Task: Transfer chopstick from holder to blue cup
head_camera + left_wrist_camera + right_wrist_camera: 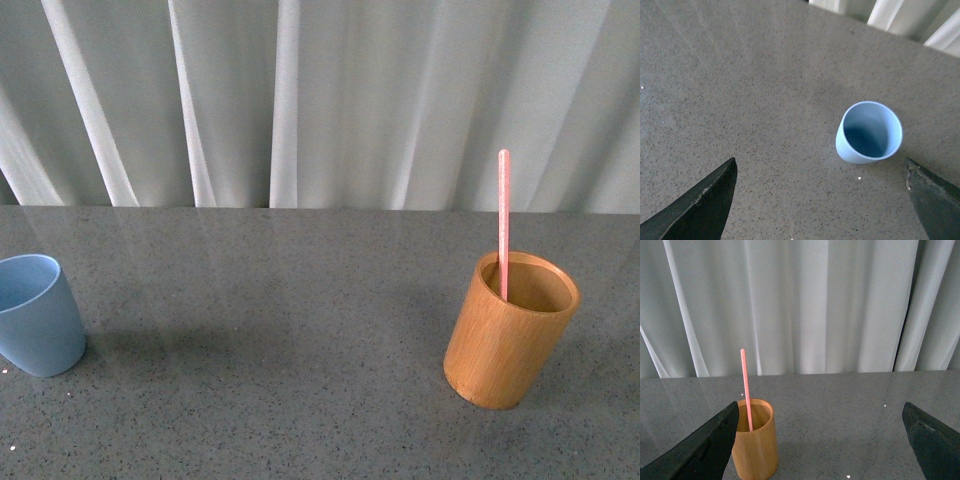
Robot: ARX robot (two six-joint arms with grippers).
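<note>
A pink chopstick (503,222) stands upright in the orange-brown wooden holder (508,335) at the right of the grey table. The light-blue cup (35,313) stands empty at the far left edge. Neither arm shows in the front view. In the left wrist view my left gripper (820,172) is open and empty, above the table, with the blue cup (869,132) just beyond and apart from its fingers. In the right wrist view my right gripper (820,412) is open and empty, back from the holder (755,439), which stands by one finger with the chopstick (745,388) in it.
The grey speckled table (280,340) runs back to a white pleated curtain (320,100). Bare tabletop lies between the cup and the holder.
</note>
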